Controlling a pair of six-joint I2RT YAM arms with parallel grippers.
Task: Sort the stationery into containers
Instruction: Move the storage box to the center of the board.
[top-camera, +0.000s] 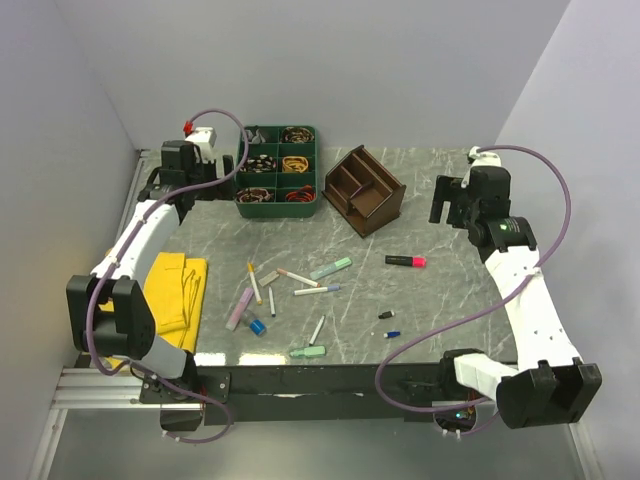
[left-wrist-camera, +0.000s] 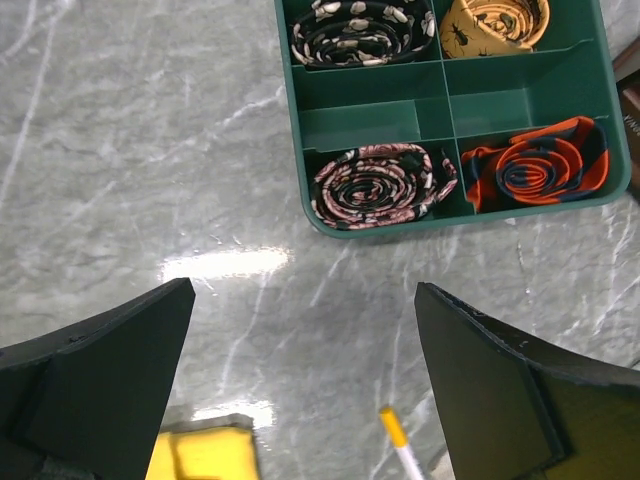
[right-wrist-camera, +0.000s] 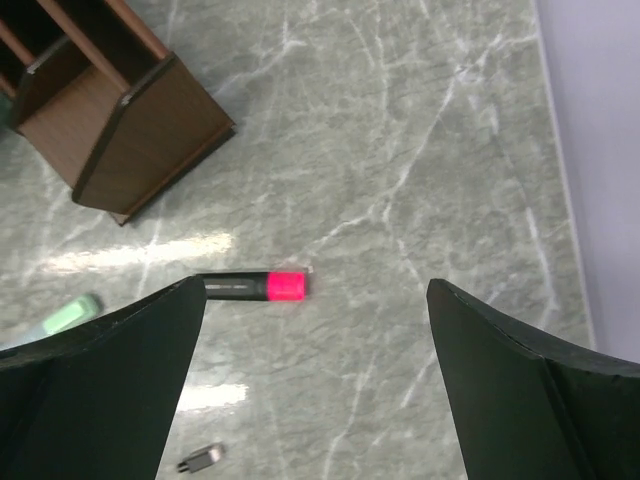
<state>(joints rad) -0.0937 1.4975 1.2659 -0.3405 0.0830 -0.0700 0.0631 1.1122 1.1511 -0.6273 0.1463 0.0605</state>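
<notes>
The dark brown wooden organiser (top-camera: 365, 188) stands at the back middle of the table; its corner also shows in the right wrist view (right-wrist-camera: 120, 110). Stationery lies scattered in front: a pink-and-black marker (top-camera: 406, 261), a yellow-tipped pen (top-camera: 254, 283), pastel highlighters (top-camera: 330, 268), a blue cap (top-camera: 258, 327), a mint eraser (top-camera: 308, 352) and tiny bits (top-camera: 386, 314). My left gripper (top-camera: 195, 175) is open and empty, held high at the back left (left-wrist-camera: 305, 290). My right gripper (top-camera: 443, 205) is open and empty, high above the marker (right-wrist-camera: 255, 286), which lies between its fingers in that view (right-wrist-camera: 316, 285).
A green divided tray (top-camera: 278, 170) with rolled ties stands left of the organiser and shows in the left wrist view (left-wrist-camera: 440, 100). A yellow cloth (top-camera: 175, 290) lies at the left edge. Walls close the back and both sides.
</notes>
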